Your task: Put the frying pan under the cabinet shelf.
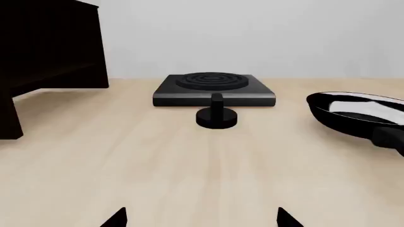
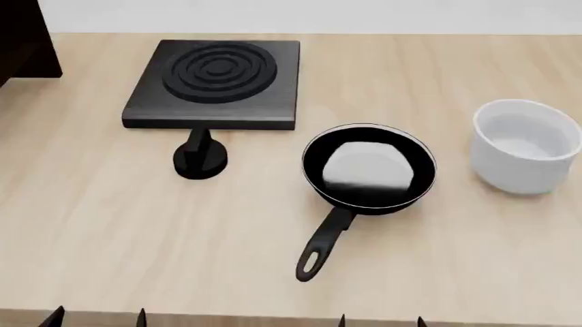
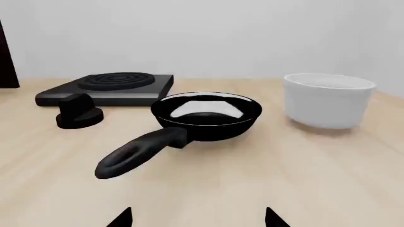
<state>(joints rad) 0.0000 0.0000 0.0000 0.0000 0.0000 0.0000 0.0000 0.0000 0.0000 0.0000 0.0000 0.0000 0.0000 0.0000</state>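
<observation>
The black frying pan (image 2: 369,167) sits on the wooden table, its long handle (image 2: 323,245) pointing toward the front edge. It also shows in the right wrist view (image 3: 205,113) and partly in the left wrist view (image 1: 360,113). The dark cabinet shelf (image 1: 44,52) stands at the far left; only its corner (image 2: 23,37) shows in the head view. My left gripper (image 2: 97,318) is open and empty at the front edge. My right gripper (image 2: 382,320) is open and empty, just in front of the pan's handle.
A square black stove plate (image 2: 217,82) with concentric rings lies at the back, with a small black knob (image 2: 200,160) in front of it. A white bowl-like pot (image 2: 525,144) stands right of the pan. The table's front edge (image 2: 272,319) runs by the fingertips.
</observation>
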